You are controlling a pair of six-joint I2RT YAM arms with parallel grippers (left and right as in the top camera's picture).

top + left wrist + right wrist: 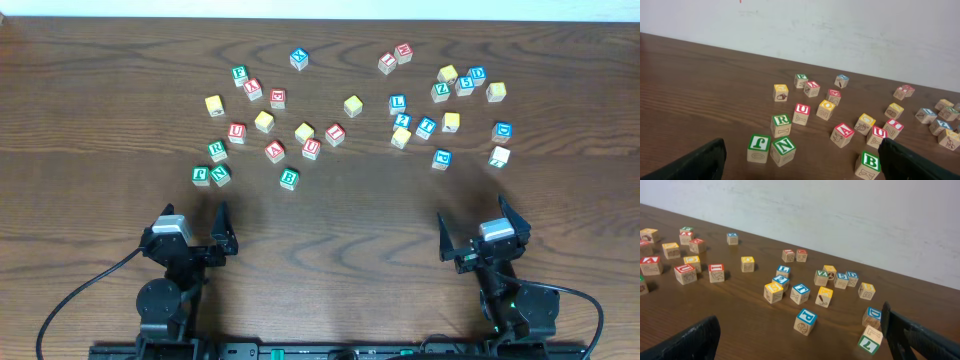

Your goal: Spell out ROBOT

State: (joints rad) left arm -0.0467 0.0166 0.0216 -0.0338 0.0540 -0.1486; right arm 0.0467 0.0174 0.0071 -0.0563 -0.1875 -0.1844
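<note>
Five cubes to log, all loose in the scatter across the upper half of the overhead frame. The green-framed R (217,150) lies left of centre. The green-framed B (289,178) sits lowest in that cluster, and the blue-framed T (427,126) is right of centre. Above the B we see a yellow-faced cube (264,121) and its yellow neighbour (304,132), letters unreadable. The left gripper (192,215) is at lower left and the right gripper (472,215) at lower right. Both have jaws spread wide, hold nothing, and are well apart from the cubes.
</note>
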